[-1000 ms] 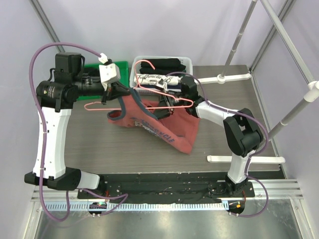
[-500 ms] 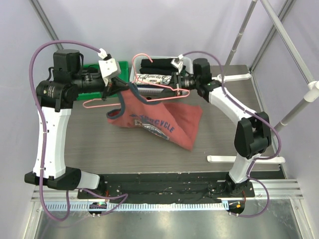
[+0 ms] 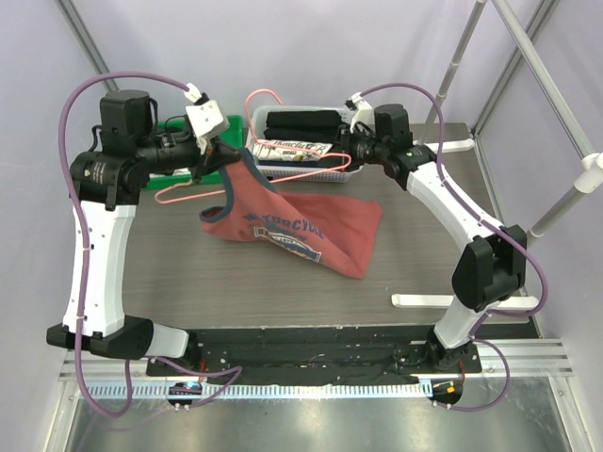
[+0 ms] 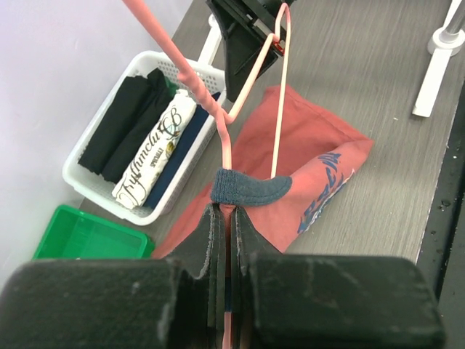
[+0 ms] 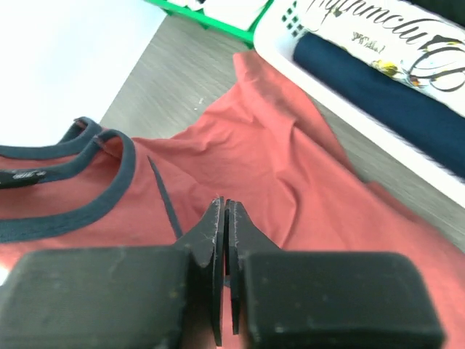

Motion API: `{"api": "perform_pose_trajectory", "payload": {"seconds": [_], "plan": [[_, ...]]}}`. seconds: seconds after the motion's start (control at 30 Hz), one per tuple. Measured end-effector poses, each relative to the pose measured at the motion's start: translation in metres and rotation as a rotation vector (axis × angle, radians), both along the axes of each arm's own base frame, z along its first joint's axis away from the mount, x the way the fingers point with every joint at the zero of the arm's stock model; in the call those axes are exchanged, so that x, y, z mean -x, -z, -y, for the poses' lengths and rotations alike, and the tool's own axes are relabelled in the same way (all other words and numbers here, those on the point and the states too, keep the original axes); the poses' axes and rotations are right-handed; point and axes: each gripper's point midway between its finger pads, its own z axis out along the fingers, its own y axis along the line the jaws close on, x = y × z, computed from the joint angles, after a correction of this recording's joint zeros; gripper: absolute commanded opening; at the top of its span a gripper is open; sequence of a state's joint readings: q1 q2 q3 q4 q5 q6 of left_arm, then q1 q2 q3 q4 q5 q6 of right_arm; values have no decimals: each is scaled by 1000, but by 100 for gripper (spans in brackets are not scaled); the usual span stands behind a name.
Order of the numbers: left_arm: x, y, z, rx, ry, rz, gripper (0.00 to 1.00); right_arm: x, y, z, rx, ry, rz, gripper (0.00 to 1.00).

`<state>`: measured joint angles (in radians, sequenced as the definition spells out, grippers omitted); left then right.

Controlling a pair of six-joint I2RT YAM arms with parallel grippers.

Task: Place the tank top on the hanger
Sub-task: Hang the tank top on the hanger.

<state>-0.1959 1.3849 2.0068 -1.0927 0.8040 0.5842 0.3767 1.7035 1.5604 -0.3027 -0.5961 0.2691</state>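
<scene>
The pink wire hanger is held up above the table by my left gripper, whose jaws are shut on the wire. A navy strap of the rust-red tank top is looped over the wire just past the left fingertips. From there the shirt hangs down and spreads flat on the table to the right. My right gripper hovers by the hanger's right end, above the shirt. It is shut, and I see no cloth or wire between its fingers.
A white basket with folded black clothes and a white printed cloth stands at the back, just behind the hanger. A green bin sits to its left. White rack poles and a base bar occupy the right side.
My right gripper has closed and drawn up and back from the shirt under the hanger to the hanger's right end. The shirt's right side now lies flatter. The left gripper has hardly moved.
</scene>
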Motion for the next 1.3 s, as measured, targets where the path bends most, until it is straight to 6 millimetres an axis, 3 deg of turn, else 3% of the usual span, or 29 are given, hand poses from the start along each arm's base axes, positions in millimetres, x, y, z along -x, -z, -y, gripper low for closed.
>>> {"api": "perform_pose_trajectory", "payload": {"seconds": [0.13, 0.27, 0.63, 0.93, 1.0, 1.1, 1.13, 1.17, 1.27, 1.3], "plan": [[6, 0, 3, 7, 35, -7, 0, 5, 6, 6, 17, -6, 11, 56], [16, 2, 6, 2, 80, -12, 0, 22, 25, 5, 10, -89, -52, 69], [45, -2, 13, 9, 210, -4, 0, 78, 63, -27, -172, -449, -355, 87], [48, 1, 12, 0, 223, -7, 0, 153, 61, -68, -255, -716, -495, 95], [48, 1, 12, 0, 223, -7, 0, 168, 65, -73, -267, -753, -534, 92], [48, 1, 12, -1, 223, -7, 0, 187, 70, -76, -278, -789, -576, 73], [48, 1, 12, -1, 222, -7, 0, 192, 70, -76, -282, -800, -588, 62], [48, 1, 12, -1, 222, -7, 0, 194, 69, -76, -285, -806, -591, 41], [48, 1, 12, -2, 221, -6, 0, 199, 63, -79, -297, -831, -576, 1], [48, 1, 12, -2, 220, -6, 0, 199, 61, -79, -299, -832, -568, 1]]}}
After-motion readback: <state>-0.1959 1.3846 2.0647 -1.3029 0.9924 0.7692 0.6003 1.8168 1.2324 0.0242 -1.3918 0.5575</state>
